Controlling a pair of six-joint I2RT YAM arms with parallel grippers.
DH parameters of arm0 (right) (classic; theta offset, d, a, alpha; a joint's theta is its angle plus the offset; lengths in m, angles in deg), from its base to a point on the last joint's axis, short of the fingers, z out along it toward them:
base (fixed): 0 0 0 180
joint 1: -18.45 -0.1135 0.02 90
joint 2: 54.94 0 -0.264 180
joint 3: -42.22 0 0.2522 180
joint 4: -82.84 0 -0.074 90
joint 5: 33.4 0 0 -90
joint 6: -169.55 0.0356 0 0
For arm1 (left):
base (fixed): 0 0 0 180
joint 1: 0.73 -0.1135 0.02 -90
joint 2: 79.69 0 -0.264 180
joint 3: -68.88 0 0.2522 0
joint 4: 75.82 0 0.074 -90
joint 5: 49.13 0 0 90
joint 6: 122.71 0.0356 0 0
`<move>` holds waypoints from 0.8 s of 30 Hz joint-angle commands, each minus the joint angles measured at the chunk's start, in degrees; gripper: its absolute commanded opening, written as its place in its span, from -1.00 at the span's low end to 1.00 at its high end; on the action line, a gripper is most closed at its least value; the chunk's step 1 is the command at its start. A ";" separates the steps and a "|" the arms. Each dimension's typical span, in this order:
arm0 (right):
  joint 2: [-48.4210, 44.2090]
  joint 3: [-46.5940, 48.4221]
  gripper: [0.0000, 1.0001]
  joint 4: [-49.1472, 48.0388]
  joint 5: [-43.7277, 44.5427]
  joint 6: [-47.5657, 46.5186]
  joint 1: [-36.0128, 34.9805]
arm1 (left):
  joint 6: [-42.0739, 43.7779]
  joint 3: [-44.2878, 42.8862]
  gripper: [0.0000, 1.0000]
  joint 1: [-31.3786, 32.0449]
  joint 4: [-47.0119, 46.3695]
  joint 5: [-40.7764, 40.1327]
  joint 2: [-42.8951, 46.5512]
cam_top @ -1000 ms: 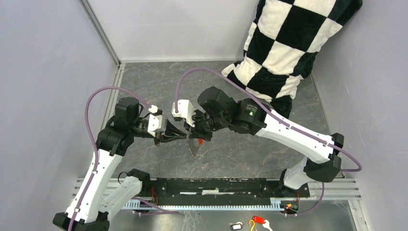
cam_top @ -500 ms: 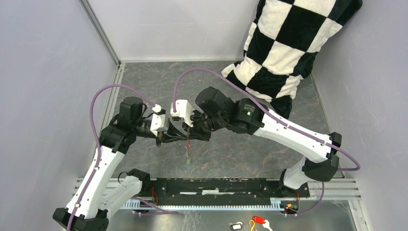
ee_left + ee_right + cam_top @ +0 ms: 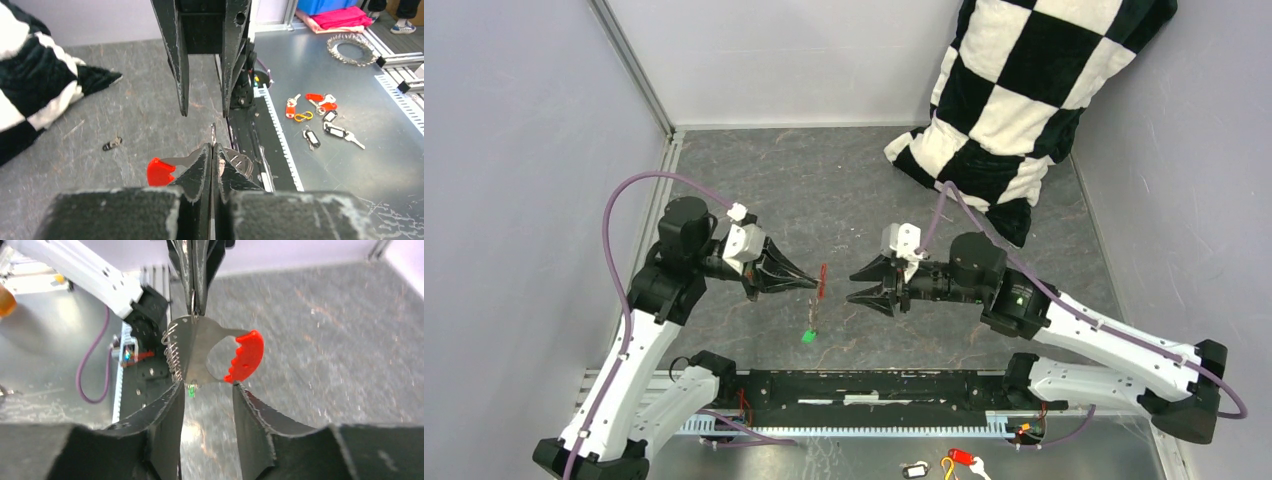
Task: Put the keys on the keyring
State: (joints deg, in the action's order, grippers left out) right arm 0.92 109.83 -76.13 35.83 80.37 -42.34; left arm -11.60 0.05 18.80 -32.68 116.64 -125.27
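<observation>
My left gripper (image 3: 813, 285) is shut on the top of the keyring and holds it above the table. In the right wrist view the red key (image 3: 244, 356), a flat metal blade with a red end, hangs below the shut left gripper (image 3: 194, 287). Beside the key hangs the silvery chain of the keyring (image 3: 172, 356), with the green key (image 3: 191, 390) at its bottom. From above, the red key (image 3: 822, 281) and the green key (image 3: 808, 336) show. My right gripper (image 3: 852, 285) is open and empty, just right of the hanging keys. A small dark key (image 3: 112, 144) lies on the table.
A black-and-white checkered cloth (image 3: 1014, 90) lies at the back right. The black rail (image 3: 874, 385) runs along the near table edge. Spare tagged keys (image 3: 317, 107) lie beyond the rail. Grey walls close in the left and back.
My right gripper has let go, opened and drawn back to the right, and its arm has swung toward the near table edge. My left gripper still holds the keyring, and the chain now hangs free.
</observation>
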 commanded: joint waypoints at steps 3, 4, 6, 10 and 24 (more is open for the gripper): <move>-1.00 -7.31 -0.17 -31.20 -3.82 8.06 -0.10 | -9.35 -1.47 -0.96 0.25 -11.80 8.64 0.82; -0.49 -8.09 -0.18 -34.08 -4.66 9.25 -0.12 | -8.87 -1.63 -0.95 0.25 -11.75 9.04 0.65; 0.60 -8.83 -0.19 -38.53 -5.00 10.65 -0.09 | -8.47 -2.00 -0.95 0.20 -11.69 9.47 -0.04; 1.71 -9.92 -0.22 -44.35 -5.15 12.58 -0.13 | -6.51 -3.13 -0.95 0.22 -9.80 9.07 -0.79; 5.18 -9.09 -0.35 -45.11 -6.10 15.19 -0.64 | -5.90 -3.91 -0.96 0.25 -9.74 6.98 -0.35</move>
State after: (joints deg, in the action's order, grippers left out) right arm 5.90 99.75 -120.52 29.88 95.23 -42.56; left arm -17.13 -1.45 18.80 -41.20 123.46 -126.38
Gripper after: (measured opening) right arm 0.339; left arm 0.033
